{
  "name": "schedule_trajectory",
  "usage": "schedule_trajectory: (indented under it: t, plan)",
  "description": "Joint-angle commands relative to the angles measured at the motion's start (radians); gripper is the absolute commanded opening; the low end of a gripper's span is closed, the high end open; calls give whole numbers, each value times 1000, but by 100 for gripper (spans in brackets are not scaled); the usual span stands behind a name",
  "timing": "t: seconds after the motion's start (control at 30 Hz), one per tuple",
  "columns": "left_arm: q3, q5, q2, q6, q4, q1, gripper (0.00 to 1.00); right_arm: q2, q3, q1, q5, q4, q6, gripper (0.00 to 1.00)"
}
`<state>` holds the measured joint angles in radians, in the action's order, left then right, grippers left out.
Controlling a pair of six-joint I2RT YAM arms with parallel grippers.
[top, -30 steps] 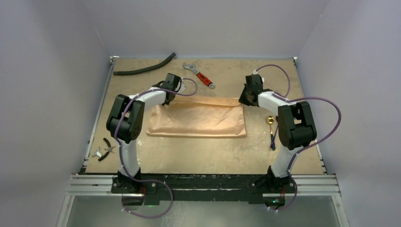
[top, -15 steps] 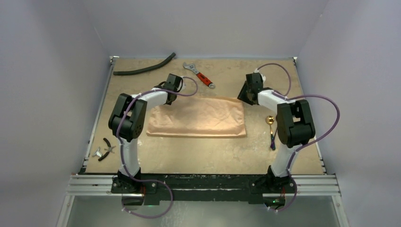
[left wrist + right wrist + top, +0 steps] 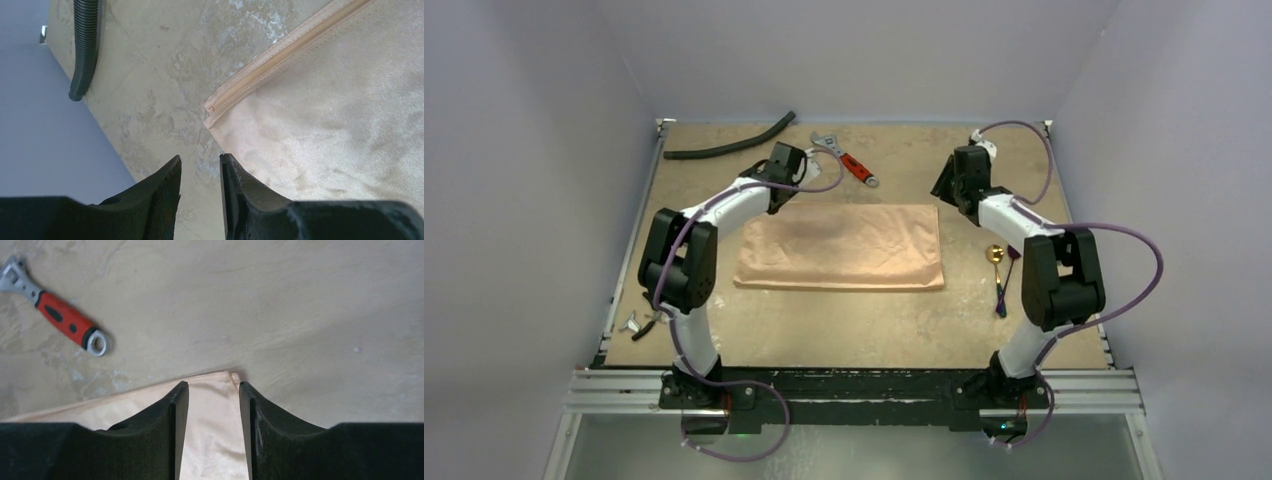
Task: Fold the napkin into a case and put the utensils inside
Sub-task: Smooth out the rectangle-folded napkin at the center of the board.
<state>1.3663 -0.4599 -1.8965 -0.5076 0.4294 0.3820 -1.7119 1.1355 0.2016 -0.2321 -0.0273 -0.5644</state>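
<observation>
Two folded layers of the napkin lie flat mid-table. The left gripper hangs over its 10 o'clock corner with its jaws slightly apart and nothing between them. The right gripper hangs over the 2 o'clock corner, jaws also parted and empty. The utensils lie at the napkin's 3 o'clock, and the wrench at 12.

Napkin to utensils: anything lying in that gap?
No. The top external view shows only bare tabletop between the napkin and the utensils to its right.
</observation>
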Motion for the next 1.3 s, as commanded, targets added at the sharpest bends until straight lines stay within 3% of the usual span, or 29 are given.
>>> schedule_trajectory:
  t: [0.0, 0.1, 0.3, 0.47, 0.6, 0.77, 0.93, 1.03, 1.27]
  plan:
    - [-8, 65, 36, 17, 55, 2, 34, -55, -14, 10, 204, -101, 29, 44]
    - [-22, 74, 37, 17, 73, 0, 34, -140, 26, 10, 231, -47, 27, 42]
    - [-39, 102, 59, 5, 111, -2, 34, -162, -14, 9, 234, -42, -11, 32]
    - [-49, 96, 54, 1, 117, -15, 34, -170, -20, 3, 145, -4, -19, 22]
    - [-62, 99, 54, 2, 106, -25, 34, -141, -27, -6, 82, 25, -12, 22]
    - [-76, 122, 65, 3, 106, -28, 34, -77, -5, -8, 62, 50, 29, 32]
    - [-88, 172, 108, -13, 128, -28, 47, 3, 6, -8, 87, 119, 38, 45]
    - [-107, 209, 134, -18, 142, -27, 50, 88, -64, -8, 108, 145, -1, 59]
    - [-175, 209, 152, -53, 125, -34, 50, 288, -314, -8, 275, 255, -58, 68]
